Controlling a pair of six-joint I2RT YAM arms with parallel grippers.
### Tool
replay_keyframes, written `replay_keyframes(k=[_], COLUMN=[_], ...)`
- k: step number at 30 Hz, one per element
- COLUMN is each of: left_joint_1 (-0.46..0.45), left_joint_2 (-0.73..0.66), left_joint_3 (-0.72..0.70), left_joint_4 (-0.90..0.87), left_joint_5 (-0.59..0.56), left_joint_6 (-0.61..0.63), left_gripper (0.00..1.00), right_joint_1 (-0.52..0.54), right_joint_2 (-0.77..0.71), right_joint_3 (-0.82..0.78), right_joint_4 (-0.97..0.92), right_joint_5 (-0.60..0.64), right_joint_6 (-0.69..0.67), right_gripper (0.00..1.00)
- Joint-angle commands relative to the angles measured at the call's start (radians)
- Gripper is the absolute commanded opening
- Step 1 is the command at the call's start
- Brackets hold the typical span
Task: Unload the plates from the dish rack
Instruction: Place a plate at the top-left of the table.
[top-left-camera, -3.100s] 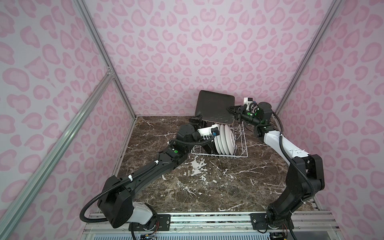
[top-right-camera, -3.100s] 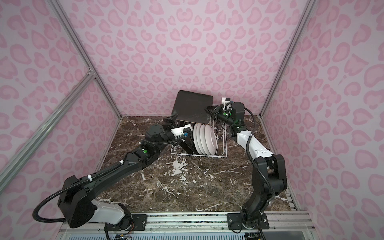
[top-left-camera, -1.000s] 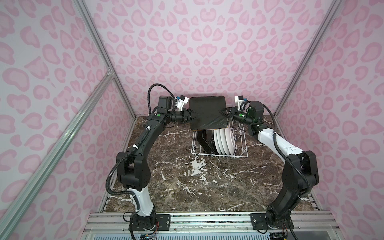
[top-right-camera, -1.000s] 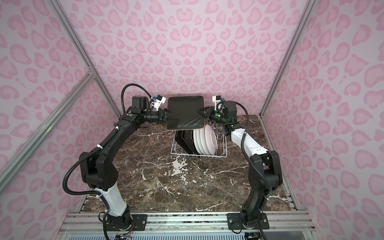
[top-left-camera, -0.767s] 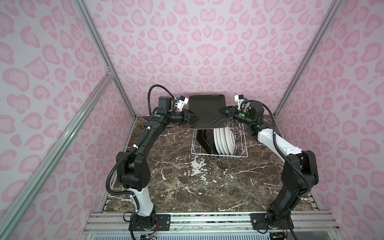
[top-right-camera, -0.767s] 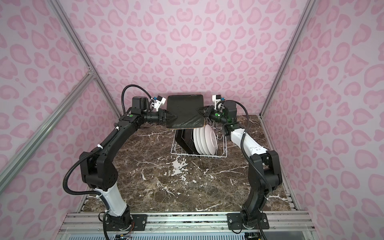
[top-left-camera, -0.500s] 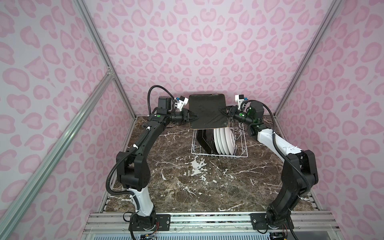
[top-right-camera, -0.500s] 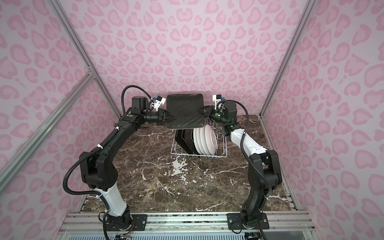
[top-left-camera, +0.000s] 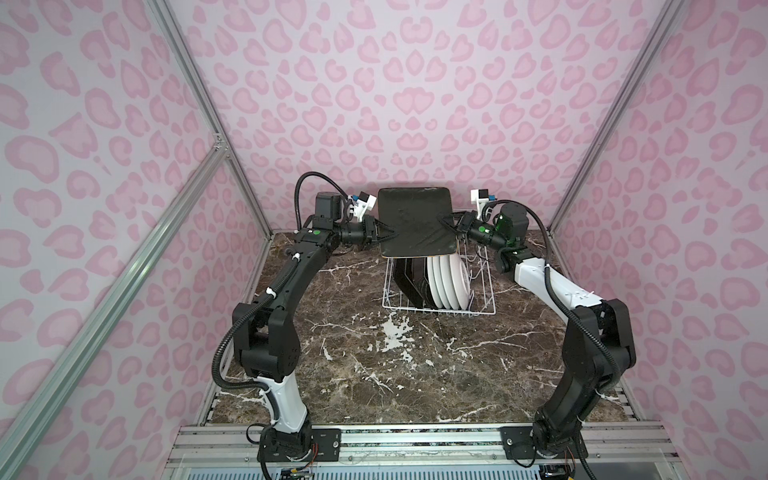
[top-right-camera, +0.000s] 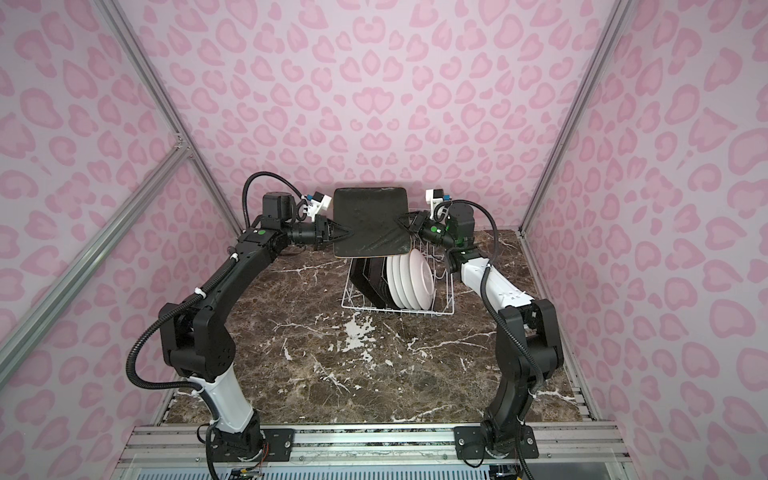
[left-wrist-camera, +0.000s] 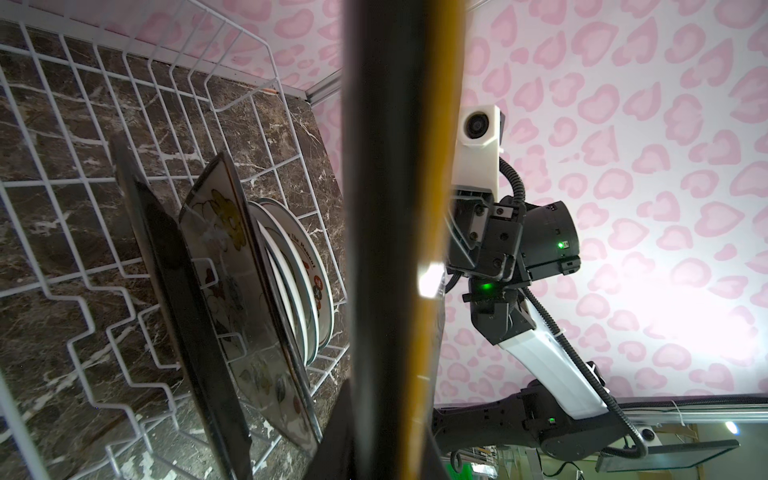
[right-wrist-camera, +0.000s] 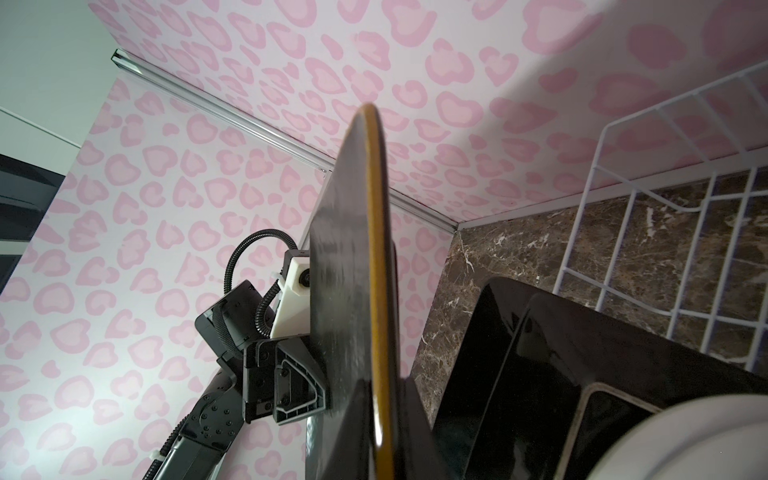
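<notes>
A square dark brown plate (top-left-camera: 415, 220) (top-right-camera: 370, 220) hangs upright in the air above the white wire dish rack (top-left-camera: 440, 309) (top-right-camera: 399, 309). My left gripper (top-left-camera: 388, 235) (top-right-camera: 347, 233) is shut on its left edge and my right gripper (top-left-camera: 442, 219) (top-right-camera: 402, 219) is shut on its right edge. In each wrist view the plate's ochre rim (left-wrist-camera: 399, 208) (right-wrist-camera: 357, 291) runs between that gripper's jaws. Two more square plates (top-left-camera: 409, 278) (left-wrist-camera: 232, 266) and several round white plates (top-left-camera: 451, 278) (top-right-camera: 409, 282) stand on edge in the rack.
The rack sits at the back of the brown marble table (top-left-camera: 374, 365), close to the pink patterned rear wall (top-left-camera: 415, 104). Both arms reach over the table's back part from either side. Aluminium frame posts (top-left-camera: 232, 166) stand at the back corners.
The left gripper turned round by the plate's left edge, and within the last second its jaws closed on that edge. The right gripper kept its hold.
</notes>
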Motion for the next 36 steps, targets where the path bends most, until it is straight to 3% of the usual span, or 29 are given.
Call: replay_keyframes(k=[1,8,12,19,26,31,36], left_joint_1=[-0.008,-0.007,-0.008,-0.006,-0.008,-0.006,-0.006], left_joint_2=[-0.002,0.004,0.006,0.012,-0.001,-0.007,-0.017], left_joint_3=[0.002,0.007,0.007,0.004,-0.002,-0.003,-0.013], left_joint_4=[0.111,0.146,0.157,0.172,0.184,0.180,0.190], left_joint_5=[0.005,0.013,0.014,0.014,0.004,-0.005,-0.019], left_joint_6=[0.025,0.003,-0.006,-0.022,-0.024,-0.022,-0.022], left_gripper=[0.20,0.35,0.34,0.03,0.03,0.03,0.03], right_joint_1=[0.016,0.020,0.022,0.022,0.016,0.007,0.002], right_joint_2=[0.007,0.007,0.011,0.017,0.010,0.005,-0.004], right_joint_3=[0.003,0.002,0.001,-0.001,-0.015,-0.017,-0.021], right_joint_4=[0.069,0.080,0.091,0.098,0.101,0.095,0.084], right_joint_5=[-0.041,-0.045,-0.048,-0.048,-0.025,-0.014,-0.015], right_joint_6=[-0.001,0.000,0.004,0.011,0.010,0.007,-0.002], right_gripper=[0.00,0.00,0.00,0.00,0.01,0.14,0.35])
